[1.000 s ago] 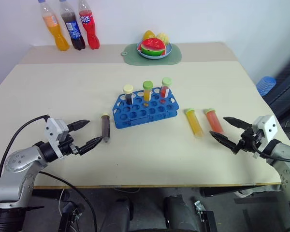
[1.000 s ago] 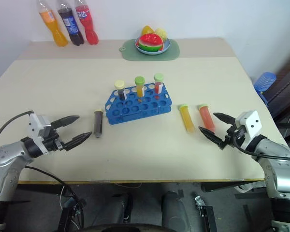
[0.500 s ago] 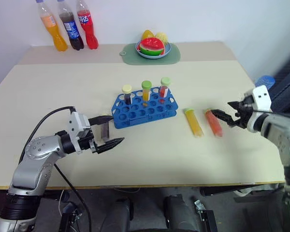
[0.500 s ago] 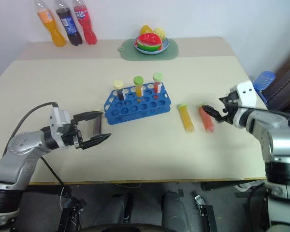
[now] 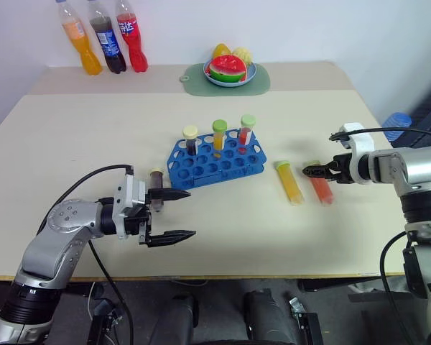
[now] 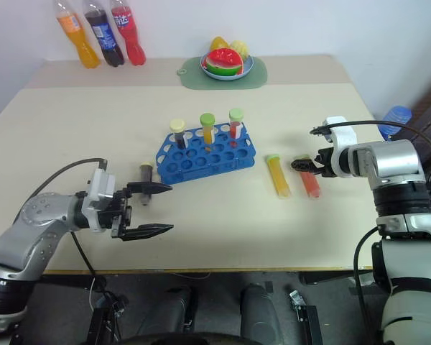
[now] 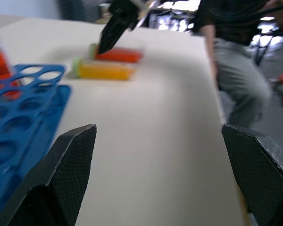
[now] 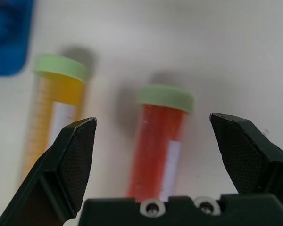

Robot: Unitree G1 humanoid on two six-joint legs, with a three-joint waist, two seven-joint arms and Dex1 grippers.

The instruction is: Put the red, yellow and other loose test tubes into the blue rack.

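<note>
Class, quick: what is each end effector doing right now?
Left end effector: open, empty, near the brown tube.
Right end effector: open, empty, over the red tube.

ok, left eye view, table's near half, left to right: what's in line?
left claw → dark brown tube → blue rack → yellow tube → red tube → right claw, open above the red tube's cap.

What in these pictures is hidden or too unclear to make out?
- Dark brown tube: head views, partly behind the left gripper; whether a finger touches it is unclear.
- Red tube: right wrist view, lower end hidden behind the right gripper.
- Blue rack: left wrist view, cut off by the picture's edge.
- Person: left wrist view, blurred, cut off at the top.
</note>
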